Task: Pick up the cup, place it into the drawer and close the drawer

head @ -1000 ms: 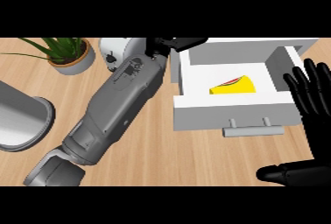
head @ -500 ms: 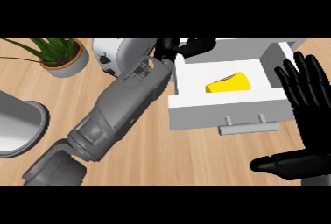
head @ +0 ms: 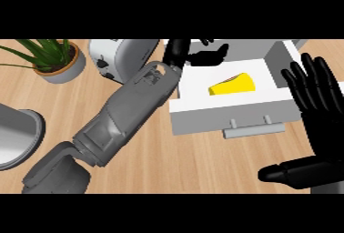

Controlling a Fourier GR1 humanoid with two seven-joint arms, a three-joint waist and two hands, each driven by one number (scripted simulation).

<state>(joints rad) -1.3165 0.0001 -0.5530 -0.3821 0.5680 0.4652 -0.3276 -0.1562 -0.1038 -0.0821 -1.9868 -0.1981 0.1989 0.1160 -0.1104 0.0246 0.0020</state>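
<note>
The left forearm (head: 128,118), jointed grey metal, slants from the lower left up to the open drawer's (head: 235,119) far left corner. There the glossy black left hand (head: 194,52) is open; the cup shows nowhere on the wood-grain counter (head: 181,164). The right hand (head: 316,95) rests at the right edge, fingers straight and spread upward. In the white, box-shaped drawer lies the yellow cup (head: 233,85).

drawer (head: 201,122) white | cup (head: 234,85) yellow | counter (head: 201,159) wood-grain tan | plant (head: 47,50) green | forearm (head: 128,118) grey
</note>
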